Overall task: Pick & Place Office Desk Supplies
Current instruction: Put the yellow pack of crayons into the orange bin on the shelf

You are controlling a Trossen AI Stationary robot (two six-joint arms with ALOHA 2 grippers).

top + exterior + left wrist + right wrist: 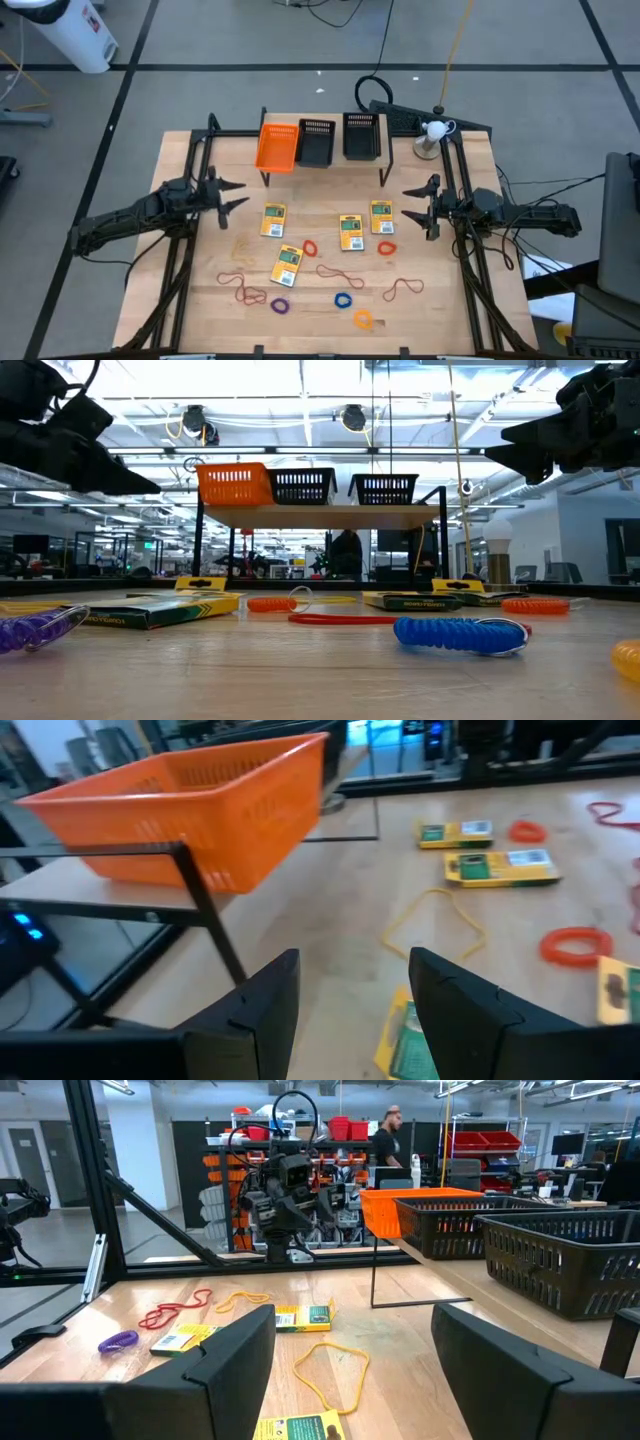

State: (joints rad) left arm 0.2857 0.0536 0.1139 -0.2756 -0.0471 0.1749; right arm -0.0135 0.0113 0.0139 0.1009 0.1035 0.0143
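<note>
Four flat yellow-orange packets with green labels lie flat on the table: (274, 221), (288, 264), (350, 232), (381, 216). Around them lie a red ring (309, 247), an orange-red ring (387, 246), a purple ring (281, 305), a blue ring (343, 300) and an orange ring (362, 319). Red-brown rubber-band loops (240, 285), (405, 288) lie toward the near edge. My left gripper (238, 195) hovers open left of the packets. My right gripper (410, 202) hovers open at their right. In the left wrist view the nearest packet (405, 1040) lies just beyond the left gripper (355, 1010).
An orange mesh tray (277, 147) and two black mesh trays (316, 142), (361, 137) stand on a raised shelf at the table's far side, on thin black legs (210, 910). A yellow rubber band (330, 1370) lies ahead of my right gripper (355, 1350). A person (385, 1135) stands in the room behind.
</note>
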